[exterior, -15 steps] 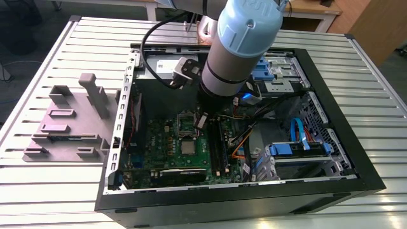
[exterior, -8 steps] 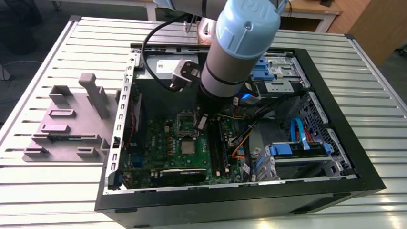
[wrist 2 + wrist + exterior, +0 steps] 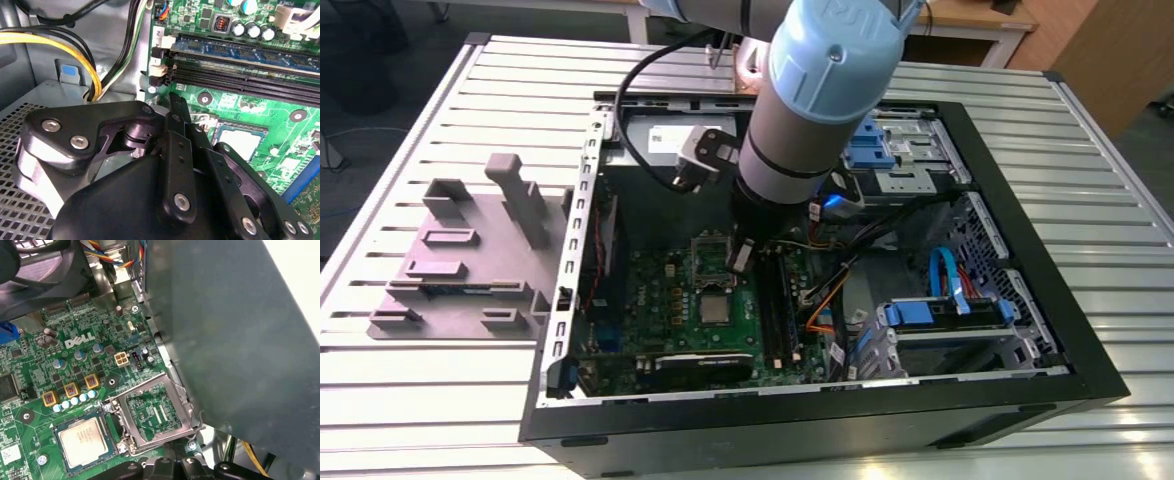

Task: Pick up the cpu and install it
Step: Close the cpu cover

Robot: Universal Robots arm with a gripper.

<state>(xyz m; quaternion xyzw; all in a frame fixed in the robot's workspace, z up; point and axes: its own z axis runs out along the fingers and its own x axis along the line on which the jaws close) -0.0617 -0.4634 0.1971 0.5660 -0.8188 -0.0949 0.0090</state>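
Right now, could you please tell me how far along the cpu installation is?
Done: the cpu lies in its socket. In hand: the tool hangs above the motherboard near it. Left: the metal bracket stands flipped open beside the chip, not closed over it.

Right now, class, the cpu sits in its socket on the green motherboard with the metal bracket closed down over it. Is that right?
No. The metal bracket is not closed: it is swung open beside the cpu, whose silver top lies uncovered, as the first wrist view shows. The cpu does sit in its socket on the green motherboard.
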